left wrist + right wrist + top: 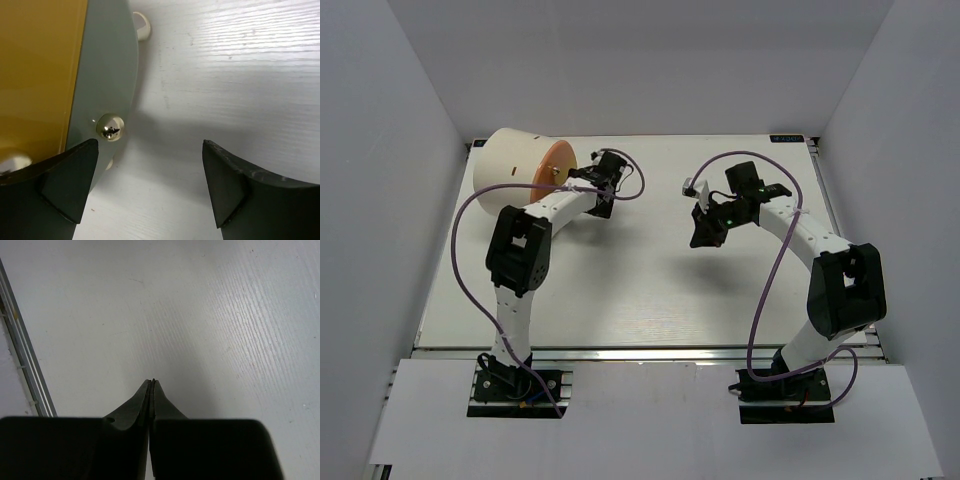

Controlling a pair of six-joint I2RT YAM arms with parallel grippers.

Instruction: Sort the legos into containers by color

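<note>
The cream-white drum (515, 160) lies on its side at the back left, its orange round face (558, 166) turned right. No trays are pulled out and no legos show in any view. My left gripper (590, 182) is open and empty right beside the face. In the left wrist view the gripper (150, 185) hangs over bare table, with the orange face (35, 75) at left and a brass knob (110, 126) just above the left fingertip (75, 175). My right gripper (702, 236) is shut and empty above the table's middle; its tips (152, 382) are pressed together.
The white table (650, 290) is walled on three sides. A metal rail (25, 370) runs along the left edge of the right wrist view. A cream foot (141, 25) of the drum rests on the table. A second knob (12, 164) shows at the lower left.
</note>
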